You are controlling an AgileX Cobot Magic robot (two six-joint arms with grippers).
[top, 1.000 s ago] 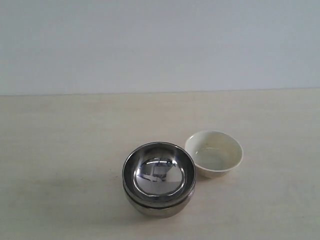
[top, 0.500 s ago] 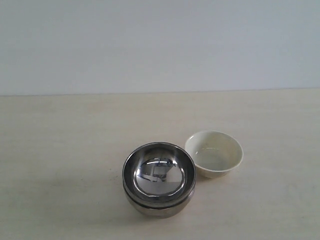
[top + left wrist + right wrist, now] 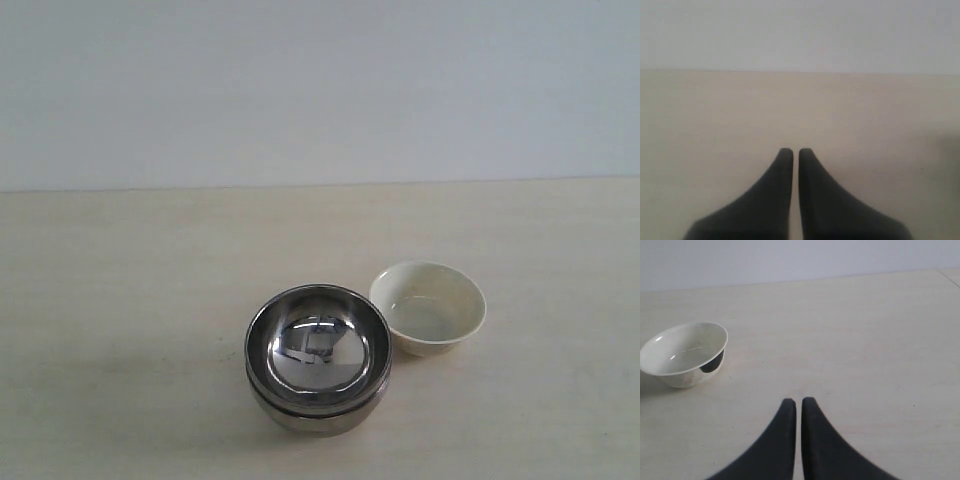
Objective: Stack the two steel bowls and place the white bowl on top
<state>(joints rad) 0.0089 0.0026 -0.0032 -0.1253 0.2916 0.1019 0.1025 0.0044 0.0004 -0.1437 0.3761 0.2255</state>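
The two steel bowls (image 3: 318, 358) sit nested one inside the other on the table in the exterior view. Just to their right and slightly behind stands the white bowl (image 3: 428, 307), upright on the table, close to the steel rim. The right wrist view also shows the white bowl (image 3: 684, 353), off to one side of my right gripper (image 3: 798, 401), which is shut and holds nothing. My left gripper (image 3: 792, 151) is shut over bare table with no bowl in its view. Neither gripper appears in the exterior view.
A pale wooden table (image 3: 120, 300) runs back to a plain light wall (image 3: 320, 90). A table corner edge (image 3: 950, 277) shows in the right wrist view.
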